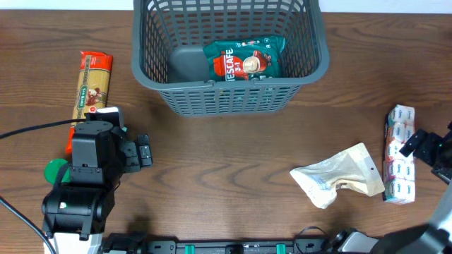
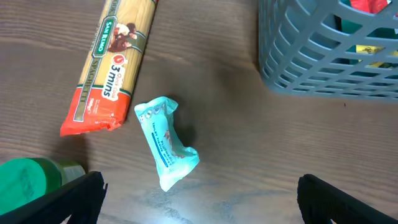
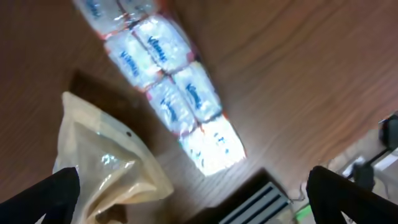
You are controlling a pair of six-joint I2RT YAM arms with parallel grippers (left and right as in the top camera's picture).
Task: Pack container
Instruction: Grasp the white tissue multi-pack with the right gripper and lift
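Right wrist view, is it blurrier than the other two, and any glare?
Right wrist: yes, soft all over, and the tissue pack is washed out by glare at its near end. Left wrist: sharp, pasta packet print readable. Overhead: sharp, evenly lit.

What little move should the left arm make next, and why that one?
Probably lower the left claw onto the small teal packet and close. The claw is open and empty, the packet lies on the table just ahead of its spread fingers, and the basket has room beside the coffee bag.
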